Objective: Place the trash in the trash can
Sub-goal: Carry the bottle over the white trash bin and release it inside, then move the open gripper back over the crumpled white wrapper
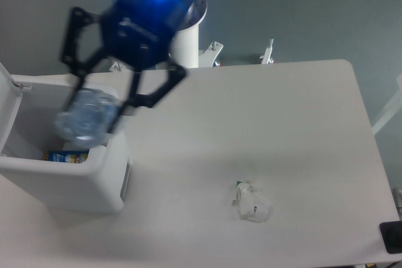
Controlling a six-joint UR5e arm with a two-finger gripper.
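Note:
My gripper (99, 110) hangs over the open trash can (75, 183), a white boxy bin at the table's left edge with its lid (7, 101) tipped up. The fingers are closed on the crushed clear plastic bottle (88, 118), which looks blurred and sits just above the bin's opening, near its right wall. The crumpled white paper wad (252, 203) lies on the table to the right of the bin, well away from the gripper.
An item with a blue and yellow label (66, 155) lies inside the bin. The arm's white base column (185, 45) stands at the table's far edge. A dark object (392, 238) sits at the table's right front corner.

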